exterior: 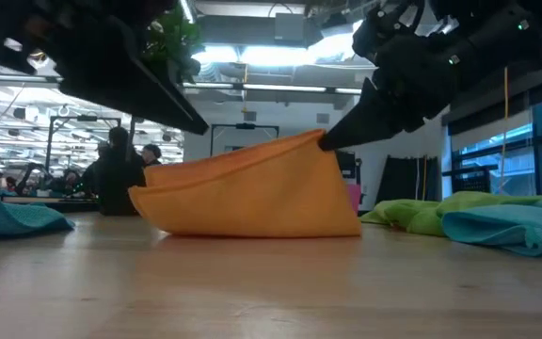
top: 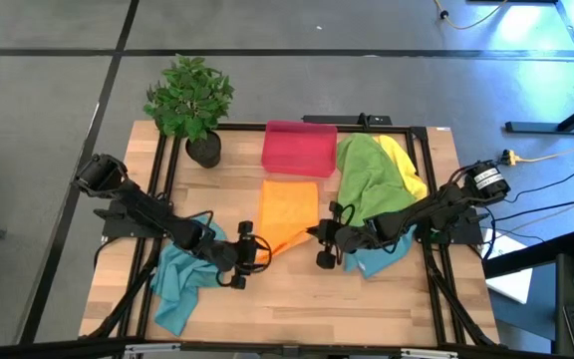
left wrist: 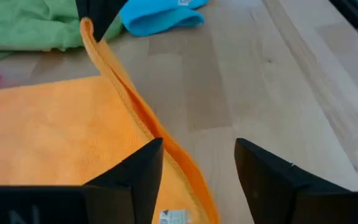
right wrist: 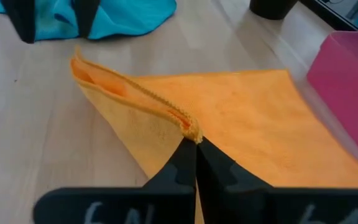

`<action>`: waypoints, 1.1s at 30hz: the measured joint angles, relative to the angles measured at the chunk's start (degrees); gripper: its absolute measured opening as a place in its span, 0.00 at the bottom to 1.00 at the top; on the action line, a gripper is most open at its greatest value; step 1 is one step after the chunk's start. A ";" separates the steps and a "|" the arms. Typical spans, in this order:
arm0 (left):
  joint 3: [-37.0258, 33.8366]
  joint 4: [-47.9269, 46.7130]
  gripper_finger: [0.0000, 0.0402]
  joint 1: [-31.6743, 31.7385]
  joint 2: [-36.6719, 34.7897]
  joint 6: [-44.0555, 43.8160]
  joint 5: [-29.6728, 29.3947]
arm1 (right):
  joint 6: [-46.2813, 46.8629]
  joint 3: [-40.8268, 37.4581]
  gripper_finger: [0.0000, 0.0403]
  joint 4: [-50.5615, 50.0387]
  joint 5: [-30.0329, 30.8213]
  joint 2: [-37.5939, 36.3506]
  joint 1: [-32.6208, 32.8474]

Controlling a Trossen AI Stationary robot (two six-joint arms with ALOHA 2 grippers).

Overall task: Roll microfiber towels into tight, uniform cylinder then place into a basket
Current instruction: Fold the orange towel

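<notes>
Orange microfiber towel (top: 288, 214) lies spread on the wooden surface (top: 367, 299) just in front of the red-pink basket (top: 299, 148), its near edge lifted into a fold. The right end effector (right wrist: 195, 147), fingers pinched shut on the hem at the towel's near right corner, holds that corner off the surface, so the raised edge runs as a ridge across to the other near corner. The left end effector (left wrist: 197, 163) sits at that opposite corner with its fingers spread apart and the orange hem lying loose between them, gripping nothing. Judging by the pose, the lifted edge looks set to start the first turn of a roll, with the far part left flat toward the basket as the length to be wound up.

The towel's long axis runs from the basket toward the near side of the surface, while the raised fold lies crosswise to it, roughly parallel to the basket's front wall. Any cylinder rolled from this edge would probably lie along that same crosswise line.

Green towel (top: 365, 172) and yellow towel (top: 404, 160) are heaped to the basket's right, with a teal-blue towel (top: 379, 261) under the right arm. A second teal-blue towel (top: 179, 282) lies bunched far to the basket's front left, and a potted plant (top: 191, 103) stands just beside its left wall. The basket looks empty.
</notes>
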 joint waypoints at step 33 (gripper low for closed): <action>0.00 -5.32 0.38 -4.74 10.05 -4.54 -10.39 | 1.34 0.02 0.00 -0.95 -0.17 0.02 -0.01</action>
